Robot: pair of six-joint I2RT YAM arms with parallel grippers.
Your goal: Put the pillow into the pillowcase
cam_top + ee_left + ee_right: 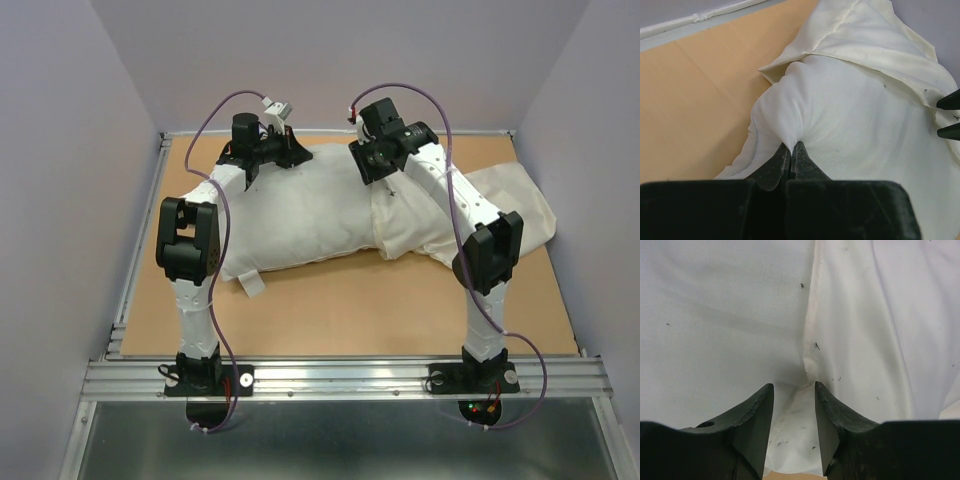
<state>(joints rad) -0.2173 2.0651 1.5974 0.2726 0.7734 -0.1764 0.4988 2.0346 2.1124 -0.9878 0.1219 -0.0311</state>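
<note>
The greyish-white pillow lies across the left and middle of the table. Its right end meets the cream pillowcase, which lies wrinkled at the right. My left gripper is at the pillow's back edge. In the left wrist view it is shut on a pinched fold of the pillow, with the pillowcase beyond. My right gripper is at the pillowcase's hem. In the right wrist view it is open, straddling the hem where the pillow meets the pillowcase.
The wooden table has a raised metal frame at its left edge and a metal rail at the front. Purple walls close in the back and sides. A small fabric tag sticks out from the pillow's near edge.
</note>
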